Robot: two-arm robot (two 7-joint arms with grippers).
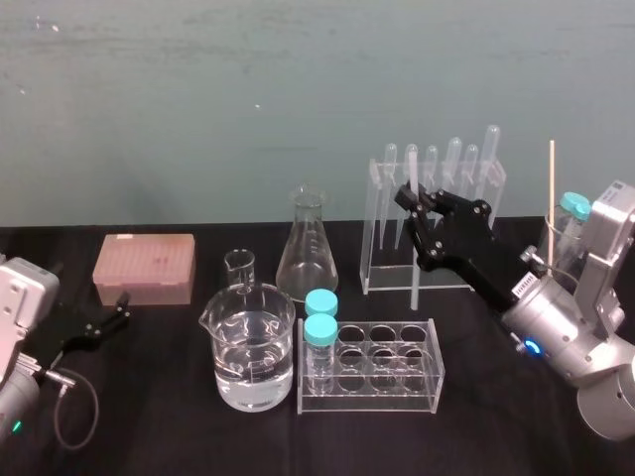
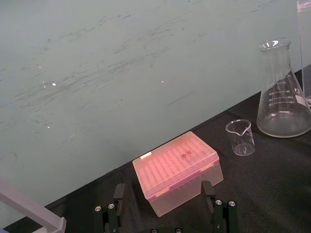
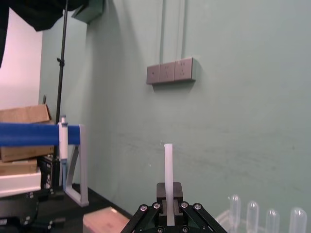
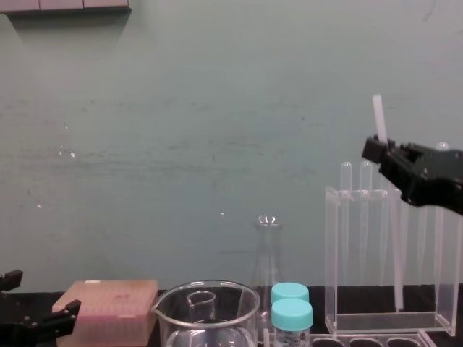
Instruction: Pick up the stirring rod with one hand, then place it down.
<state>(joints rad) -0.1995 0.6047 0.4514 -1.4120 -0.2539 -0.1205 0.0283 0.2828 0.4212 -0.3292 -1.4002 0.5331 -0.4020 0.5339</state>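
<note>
The stirring rod (image 1: 415, 288) is a thin translucent-white stick standing upright just in front of the clear pipette rack (image 1: 382, 223). My right gripper (image 1: 412, 205) is shut on it partway up, with the flat top end poking above the fingers. In the chest view the stirring rod (image 4: 377, 116) rises above the right gripper (image 4: 379, 148) and runs down before the rack (image 4: 334, 275), ending near its base. The right wrist view has the stirring rod (image 3: 168, 165) pinched upright in the right gripper (image 3: 168, 201). My left gripper (image 1: 111, 312) rests open at the table's left, near the pink box.
A pink tip box (image 1: 145, 268), a water-filled beaker (image 1: 252, 357), a small beaker (image 1: 239, 268) and a conical flask (image 1: 308, 248) stand left of the rack. A tube holder (image 1: 397, 372) with two blue-capped vials sits in front. A wooden stick (image 1: 552, 188) and capped vial (image 1: 572, 213) stand far right.
</note>
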